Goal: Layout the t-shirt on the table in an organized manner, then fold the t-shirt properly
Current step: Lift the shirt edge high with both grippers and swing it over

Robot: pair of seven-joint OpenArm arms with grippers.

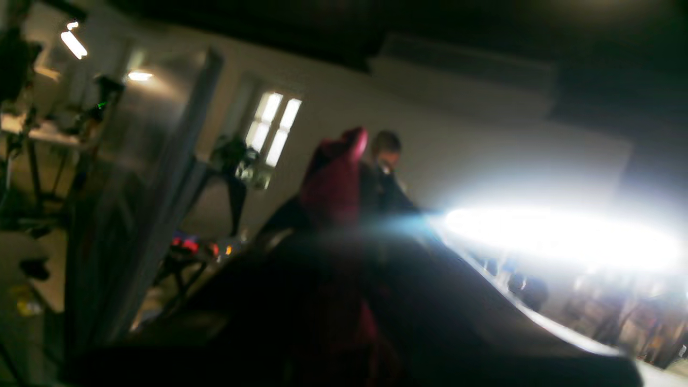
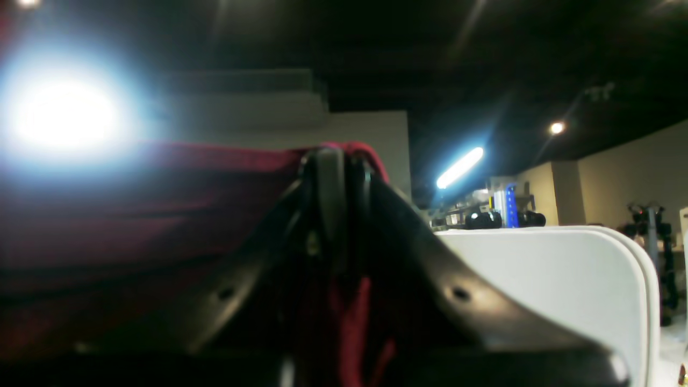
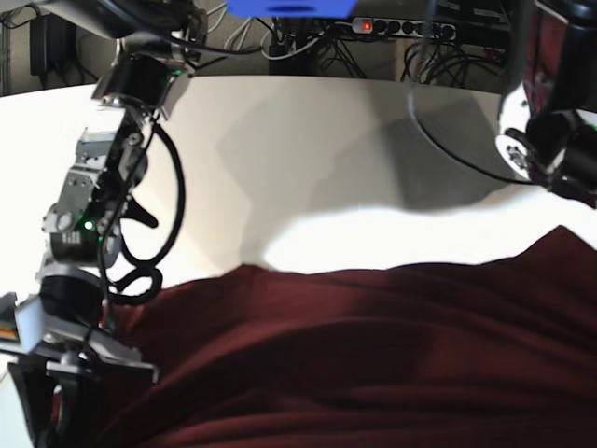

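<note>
Both arms raised, stretching the wrinkly dark maroon fabric t-shirt [image 3: 373, 355] above the glossy white bench [image 3: 308, 159]. Right gripper [image 2: 338, 161] clamped on its hem; left gripper [image 1: 344, 156] likewise pinching cloth, blurred. Base view shows part of the left gripper.

The t-shirt [image 3: 373, 364] is soft matt cloth, dark maroon, no sheen at all, with loose wrinkles and folds running across it. Up close in the right wrist view the same fabric [image 2: 134, 215] looks a bit fuzzy and totally flat in finish. The bench [image 3: 280, 159] is the opposite: smooth, white, glossy, bouncing the light back hard enough to blow out in patches. Its rounded edge [image 2: 591, 279] reads like moulded plastic or laminate, can't say which. The right gripper's fingers [image 2: 333, 183] look like black plastic, semi-matt, smooth with small holes. Arm housings [image 3: 93, 196] are dark with a dull finish, and the cables look rubbery.
</note>
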